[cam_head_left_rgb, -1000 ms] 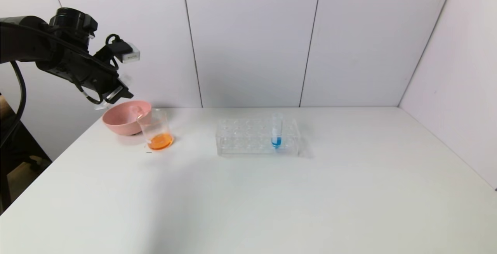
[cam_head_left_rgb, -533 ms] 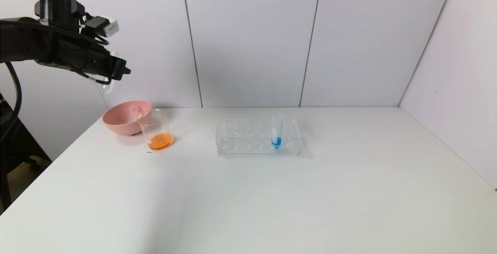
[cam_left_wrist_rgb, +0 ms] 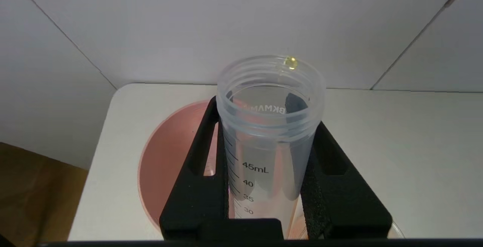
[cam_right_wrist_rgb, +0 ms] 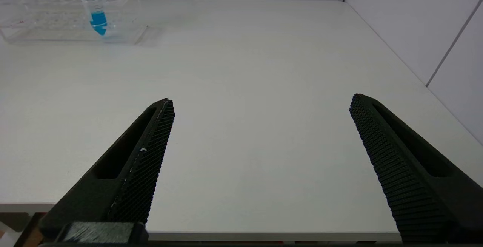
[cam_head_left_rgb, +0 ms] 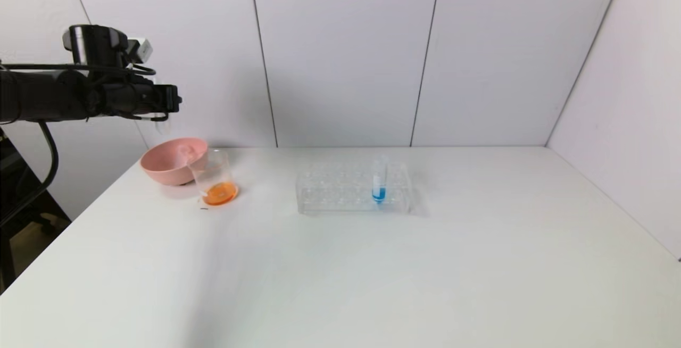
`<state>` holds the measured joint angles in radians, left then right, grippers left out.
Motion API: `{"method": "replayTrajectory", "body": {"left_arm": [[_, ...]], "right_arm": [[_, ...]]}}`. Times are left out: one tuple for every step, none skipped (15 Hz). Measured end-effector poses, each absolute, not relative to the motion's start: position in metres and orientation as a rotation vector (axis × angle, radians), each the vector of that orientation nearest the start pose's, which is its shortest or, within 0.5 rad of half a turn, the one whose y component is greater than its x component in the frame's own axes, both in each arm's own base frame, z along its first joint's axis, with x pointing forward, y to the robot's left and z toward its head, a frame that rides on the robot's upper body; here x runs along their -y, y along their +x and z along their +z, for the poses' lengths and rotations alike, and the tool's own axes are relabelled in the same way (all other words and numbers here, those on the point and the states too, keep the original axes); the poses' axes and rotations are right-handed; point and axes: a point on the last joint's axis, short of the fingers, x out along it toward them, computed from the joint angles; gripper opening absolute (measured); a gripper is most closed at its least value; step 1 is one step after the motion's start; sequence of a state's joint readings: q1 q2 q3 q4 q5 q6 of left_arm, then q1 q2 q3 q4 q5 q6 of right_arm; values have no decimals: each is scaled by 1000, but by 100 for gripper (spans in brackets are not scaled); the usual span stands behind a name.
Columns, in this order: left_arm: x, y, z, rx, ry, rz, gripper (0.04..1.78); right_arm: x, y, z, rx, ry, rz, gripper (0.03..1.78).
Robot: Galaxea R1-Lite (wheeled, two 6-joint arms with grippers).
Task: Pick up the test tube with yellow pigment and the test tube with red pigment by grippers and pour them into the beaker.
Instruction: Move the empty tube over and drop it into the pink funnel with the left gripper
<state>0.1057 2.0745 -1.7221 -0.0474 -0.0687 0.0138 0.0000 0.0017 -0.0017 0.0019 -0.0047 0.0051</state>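
Clear ribbed plastic tube [cam_left_wrist_rgb: 269, 126]; matt textured black fingers [cam_right_wrist_rgb: 147, 156]; smooth white table [cam_head_left_rgb: 372, 263].

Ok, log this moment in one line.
left end effector: holds emptied tube above bowl | beaker: orange liquid | right end effector: open, idle

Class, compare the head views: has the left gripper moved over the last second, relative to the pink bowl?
Yes. The left gripper, shut on an emptied tube, has risen from just above the pink bowl and levelled out, now clearly higher above its rim.

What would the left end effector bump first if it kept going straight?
Probably the wall, though depth is unclear. The left end effector, gripping the test tube, points above the pink bowl.
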Motion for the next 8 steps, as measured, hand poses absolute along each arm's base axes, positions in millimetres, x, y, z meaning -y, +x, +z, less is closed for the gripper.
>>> {"method": "replayTrajectory", "body": {"left_arm": [[-45,431,232,-296,-42,48,54],[-47,434,222,-268,-71,61,54],[-50,436,214,-236,-91,72,54],[-54,439,206,-206,-100,82,54],[-59,442,199,-179,-100,94,54],[-63,444,193,-160,-97,100,54],[-66,446,187,-154,-93,106,54],[-67,449,181,-149,-86,113,54]], "right_arm": [[0,-23,76,-2,5,-5,170],[0,-23,76,-2,5,-5,170],[0,-23,76,-2,5,-5,170],[0,-23,76,-2,5,-5,170],[0,-23,76,-2,5,-5,170],[0,-23,76,-2,5,-5,170],[0,-23,76,-2,5,-4,170],[0,-23,76,-2,5,-4,170]]}}
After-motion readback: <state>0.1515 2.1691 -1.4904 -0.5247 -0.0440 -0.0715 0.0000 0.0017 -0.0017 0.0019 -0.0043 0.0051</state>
